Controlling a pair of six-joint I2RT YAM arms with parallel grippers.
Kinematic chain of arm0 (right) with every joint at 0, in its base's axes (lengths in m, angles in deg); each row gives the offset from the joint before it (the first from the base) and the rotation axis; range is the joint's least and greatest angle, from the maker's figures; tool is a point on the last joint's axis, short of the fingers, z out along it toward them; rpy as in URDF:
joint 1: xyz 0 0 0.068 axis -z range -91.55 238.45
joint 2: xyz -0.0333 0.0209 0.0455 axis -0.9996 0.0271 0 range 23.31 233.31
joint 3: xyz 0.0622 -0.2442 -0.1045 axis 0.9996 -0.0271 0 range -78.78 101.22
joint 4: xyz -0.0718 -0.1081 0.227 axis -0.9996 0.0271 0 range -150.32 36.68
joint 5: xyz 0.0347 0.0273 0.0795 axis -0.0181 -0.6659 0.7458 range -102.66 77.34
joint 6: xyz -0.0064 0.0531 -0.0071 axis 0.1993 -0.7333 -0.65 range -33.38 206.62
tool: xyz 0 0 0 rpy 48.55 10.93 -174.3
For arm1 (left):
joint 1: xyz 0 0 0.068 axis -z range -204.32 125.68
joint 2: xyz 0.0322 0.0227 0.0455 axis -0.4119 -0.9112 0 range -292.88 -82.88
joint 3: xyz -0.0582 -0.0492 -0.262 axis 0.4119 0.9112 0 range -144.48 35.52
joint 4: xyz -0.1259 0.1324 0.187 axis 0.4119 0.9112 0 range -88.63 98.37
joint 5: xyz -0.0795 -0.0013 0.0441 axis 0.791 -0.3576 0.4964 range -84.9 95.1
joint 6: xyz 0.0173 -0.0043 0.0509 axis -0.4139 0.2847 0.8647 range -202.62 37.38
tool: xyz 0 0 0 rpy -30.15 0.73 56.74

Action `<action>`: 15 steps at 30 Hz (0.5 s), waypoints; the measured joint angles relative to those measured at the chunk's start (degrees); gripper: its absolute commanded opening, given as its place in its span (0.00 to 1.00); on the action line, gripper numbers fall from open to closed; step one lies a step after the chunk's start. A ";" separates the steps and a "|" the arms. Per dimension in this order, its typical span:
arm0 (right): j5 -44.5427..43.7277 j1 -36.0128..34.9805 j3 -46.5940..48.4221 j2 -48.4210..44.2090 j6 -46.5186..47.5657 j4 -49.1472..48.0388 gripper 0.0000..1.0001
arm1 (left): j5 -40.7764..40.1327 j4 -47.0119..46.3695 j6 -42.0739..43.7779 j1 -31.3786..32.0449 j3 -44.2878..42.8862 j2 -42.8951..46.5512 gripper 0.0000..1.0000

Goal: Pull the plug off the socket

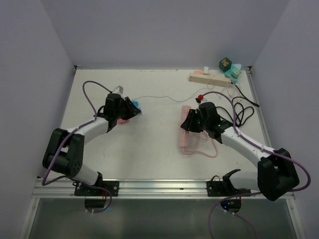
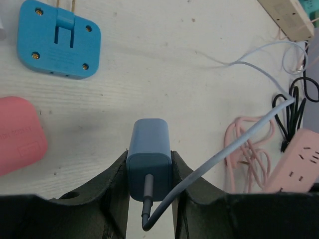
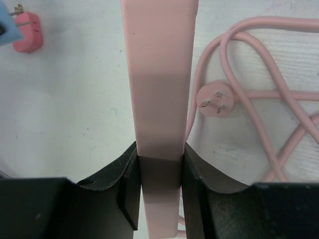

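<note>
Seemingly the pull was finished: left claw (image 2: 149, 158) clamped the slate-blue plastic charger plug (image 2: 148, 137), and right claw (image 3: 159, 152) clamped the long pink plastic socket strip (image 3: 159, 69), well apart. Next, both wanted setting down.

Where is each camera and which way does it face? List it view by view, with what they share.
Top external: above and behind the bases, looking down on the table; left arm and right arm show whole.
Left wrist: on the left arm, looking along the left gripper, shut on a charger; only its fingers show.
Right wrist: looking along the right gripper, shut on the pink strip; only its fingers show.
Shared: the strip shows in all three.
</note>
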 measured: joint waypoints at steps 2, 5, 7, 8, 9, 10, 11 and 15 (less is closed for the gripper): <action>0.92 0.00 -0.63 -1.57 0.42 0.00 0.00 | 0.07 0.37 -0.02 -0.96 -2.32 -4.39 0.00; 1.73 0.00 -1.29 -3.85 0.90 0.13 0.00 | 0.09 0.55 -0.22 -2.32 -5.53 -9.31 0.00; 1.70 0.00 -1.53 -5.22 1.20 0.35 0.00 | 0.04 0.61 -0.42 -3.37 -7.85 -12.33 0.00; 1.66 0.00 -1.62 -5.77 1.33 0.44 0.00 | 0.02 0.63 -0.44 -3.93 -8.94 -13.88 0.00; 1.66 0.02 -1.70 -6.12 1.49 0.50 0.00 | 0.02 0.63 -0.48 -4.39 -9.86 -15.32 0.00; 1.66 0.04 -1.75 -6.23 1.55 0.63 0.00 | 0.02 0.66 -0.52 -4.74 -10.60 -16.59 0.00; 1.64 0.04 -1.79 -6.25 1.62 0.72 0.00 | 0.04 0.66 -0.61 -5.09 -11.17 -17.81 0.03; 1.51 0.07 -3.04 -6.21 1.68 1.09 0.00 | 0.90 0.42 -1.42 -5.44 -11.93 -20.24 0.11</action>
